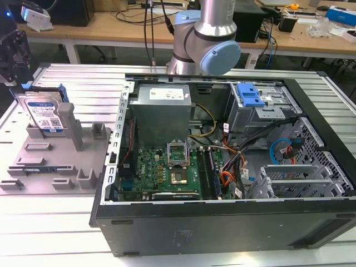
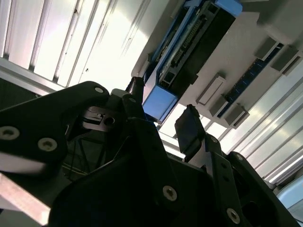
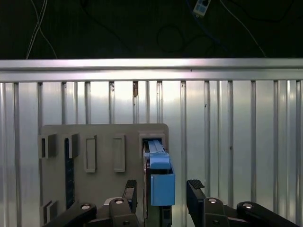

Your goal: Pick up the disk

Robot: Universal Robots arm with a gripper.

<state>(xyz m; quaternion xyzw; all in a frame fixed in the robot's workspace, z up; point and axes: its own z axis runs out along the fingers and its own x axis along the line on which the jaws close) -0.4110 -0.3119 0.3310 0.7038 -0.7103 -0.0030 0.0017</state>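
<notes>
In the exterior view, the disk point(image 1: 45, 115) is standing on edge in a slot at the back of a grey holder point(image 1: 83, 167). The holder is lying on the ribbed metal surface point(image 1: 61, 228) toward the exterior view's left, just beside an open computer case point(image 1: 222, 228). The black claw point(image 1: 16, 75) is hanging just above the disk's upper corner at that view's far left, and the arm point(image 1: 208, 33) is rising behind the case. In the second wrist view, the claw point(image 2: 162, 107) is standing wide open with nothing in its grip, its two fingers point(image 2: 189, 125) sitting on either side of the blue rail point(image 2: 158, 105) that is capping the near end of the disk point(image 2: 189, 52). Bright surface is showing between the rail and the padded finger, while the other finger is lying close beside the rail. In the first wrist view, the disk point(image 3: 161, 175) is appearing edge-on in the holder's point(image 3: 94, 137) end slot, its blue rail facing the camera. The claw point(image 3: 162, 185) is straddling it, and each finger is keeping apart from the disk's sides with a strip of grey or ribbed metal showing in between.
</notes>
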